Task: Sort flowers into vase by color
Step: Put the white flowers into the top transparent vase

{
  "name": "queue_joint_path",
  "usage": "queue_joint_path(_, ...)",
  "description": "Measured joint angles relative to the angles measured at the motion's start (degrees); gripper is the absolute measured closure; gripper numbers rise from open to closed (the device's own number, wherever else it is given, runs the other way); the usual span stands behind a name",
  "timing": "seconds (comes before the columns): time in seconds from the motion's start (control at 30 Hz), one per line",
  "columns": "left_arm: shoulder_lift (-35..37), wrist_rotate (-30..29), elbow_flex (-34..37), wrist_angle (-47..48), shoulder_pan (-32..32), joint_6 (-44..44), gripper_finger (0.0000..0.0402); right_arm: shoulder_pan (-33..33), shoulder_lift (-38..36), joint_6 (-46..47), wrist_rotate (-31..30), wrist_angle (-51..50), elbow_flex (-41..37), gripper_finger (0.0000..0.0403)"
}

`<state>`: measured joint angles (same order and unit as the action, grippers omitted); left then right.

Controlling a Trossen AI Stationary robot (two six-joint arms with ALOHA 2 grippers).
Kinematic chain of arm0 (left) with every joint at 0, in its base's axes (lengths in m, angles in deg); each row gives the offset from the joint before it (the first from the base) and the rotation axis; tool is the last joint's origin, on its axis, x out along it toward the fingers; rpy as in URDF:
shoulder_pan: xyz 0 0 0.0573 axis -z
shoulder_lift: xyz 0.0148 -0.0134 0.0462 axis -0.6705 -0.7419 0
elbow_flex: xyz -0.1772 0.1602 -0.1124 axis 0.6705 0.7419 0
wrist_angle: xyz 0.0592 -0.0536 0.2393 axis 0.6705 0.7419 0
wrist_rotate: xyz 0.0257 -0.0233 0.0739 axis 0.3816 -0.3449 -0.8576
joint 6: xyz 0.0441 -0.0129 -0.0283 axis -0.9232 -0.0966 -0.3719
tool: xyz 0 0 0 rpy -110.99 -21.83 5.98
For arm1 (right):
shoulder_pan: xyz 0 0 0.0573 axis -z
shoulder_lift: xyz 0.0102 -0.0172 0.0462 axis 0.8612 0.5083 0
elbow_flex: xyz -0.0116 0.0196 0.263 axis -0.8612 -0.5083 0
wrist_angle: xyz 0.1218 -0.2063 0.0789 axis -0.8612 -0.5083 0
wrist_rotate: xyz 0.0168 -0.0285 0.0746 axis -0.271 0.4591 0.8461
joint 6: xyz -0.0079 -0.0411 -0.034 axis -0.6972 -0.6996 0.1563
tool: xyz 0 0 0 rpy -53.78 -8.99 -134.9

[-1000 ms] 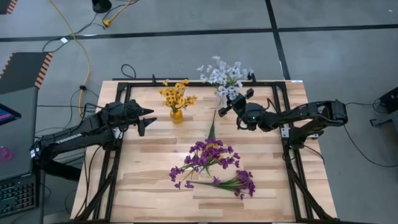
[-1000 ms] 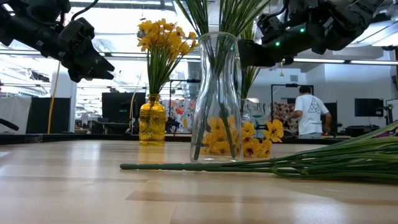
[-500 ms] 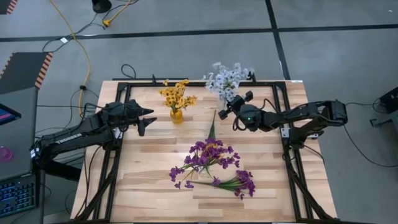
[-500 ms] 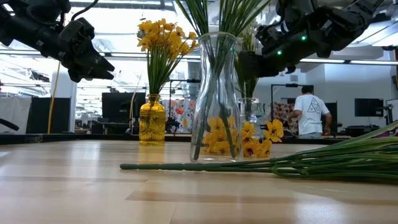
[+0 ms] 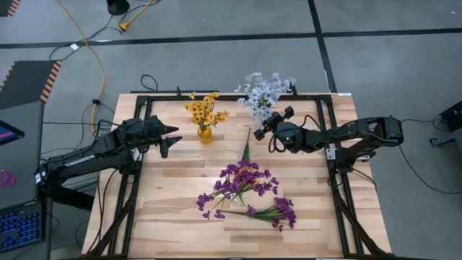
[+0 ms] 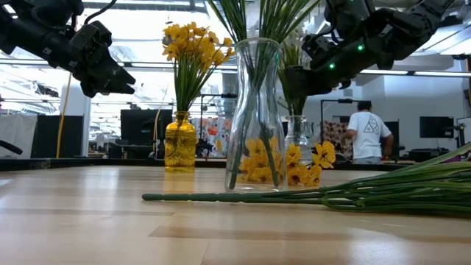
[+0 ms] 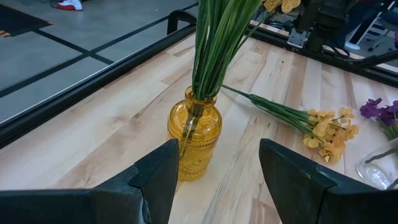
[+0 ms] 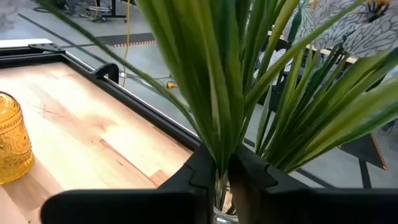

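Yellow flowers [image 5: 203,112] stand in an amber vase [image 7: 194,140]. My left gripper [image 5: 172,137] waits open beside that vase, on its left. Purple flowers [image 5: 242,179] stand in a tall clear vase [image 6: 256,118] mid-table. A second purple sprig [image 5: 278,213] lies flat nearer the front edge. One yellow sprig [image 7: 326,127] lies on the wood behind the clear vase. At the far right, my right gripper [image 5: 268,123] is shut on the white-blue flowers [image 5: 263,90], whose stems reach into a small clear vase [image 6: 298,136]. My right gripper pinches the white-blue bunch's green stems [image 8: 222,163] between its two fingers, just above the small vase's mouth. The fingers come about level from the table's right side and lie across the stems. The bunch stands nearly upright, with its lower stems inside the vase.
A black metal frame [image 5: 144,101] runs around the wooden table top. The near left part of the table [image 5: 166,209] is bare wood. A person [image 6: 366,132] stands in the room far behind the table.
My right gripper has tipped, and the white-blue bunch has swung more upright over the small clear vase. Its blossoms have shifted slightly away from the far edge.
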<state>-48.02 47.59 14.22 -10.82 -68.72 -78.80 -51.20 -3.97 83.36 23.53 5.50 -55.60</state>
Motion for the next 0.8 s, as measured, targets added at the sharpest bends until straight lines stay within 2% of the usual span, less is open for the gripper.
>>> queue_joint_path(0.23,0.0,0.0,0.01,0.0,0.02,0.1,0.0191,0.02,0.0,-0.01,0.0,0.06,0.0,0.0296)
queue_joint_path(0.6,0.0,0.02,-0.01,0.0,0.01,0.42,0.0191,0.02,0.0,0.16,-0.03,0.09,0.0,0.0188)
queue_joint_path(0.8,0.0,0.02,0.01,0.0,0.02,0.44,0.0191,0.02,-2.51,4.51,-0.01,-4.67,-0.02,0.0168)
